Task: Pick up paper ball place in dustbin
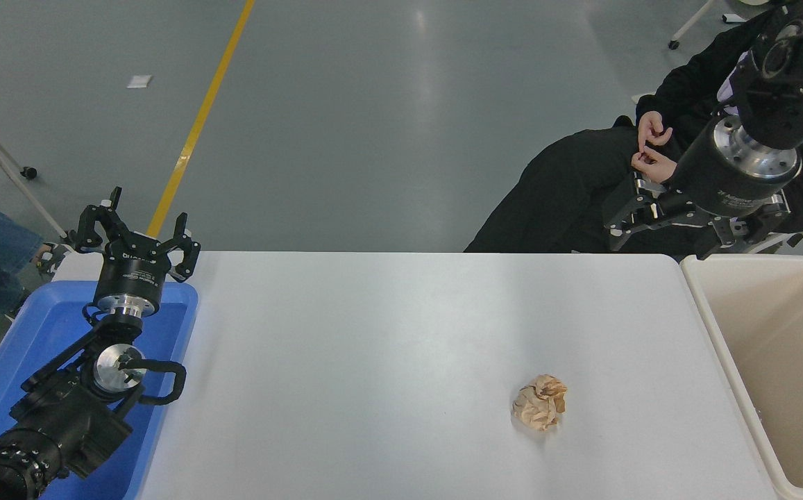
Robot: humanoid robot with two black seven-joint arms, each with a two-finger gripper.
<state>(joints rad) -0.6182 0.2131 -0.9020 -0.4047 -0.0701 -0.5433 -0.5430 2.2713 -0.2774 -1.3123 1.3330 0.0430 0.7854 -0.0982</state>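
From my station, the paper ball (540, 411) lay alone on the white table (387, 361), toward the near right part, well apart from everything else and short of the dustbin (726, 361) that stood against the table's right end. My right claw (675, 222) hung high beyond the table's far right corner, fingers spread open and holding nothing. The left claw (139, 236) sat parked over the blue tray (40, 326) at the lower left, open as well and empty.

What worried me most was the person in black (581, 194) seated just behind the right claw, hands (651, 156) held together close to the wrist of my arm. Any swing backward or sideways from there could have struck them, so I judged the approach had to come down and toward me only. The second risk lay in the descent itself: the ball was light and loose, and a claw arriving off-centre would probably have nudged it rolling across the smooth tabletop instead of closing around it. A third concern was the dustbin's thick rim, which stood near the claw, off the table's right end; a low sweep might have clipped it.

The ball itself was a tan-brown wad, roughly round, deeply creased with pale ridges and darker folds. It looked soft enough to compress under the fingers, which I guessed would help the grip but could also let it slip if squeezed at an edge.
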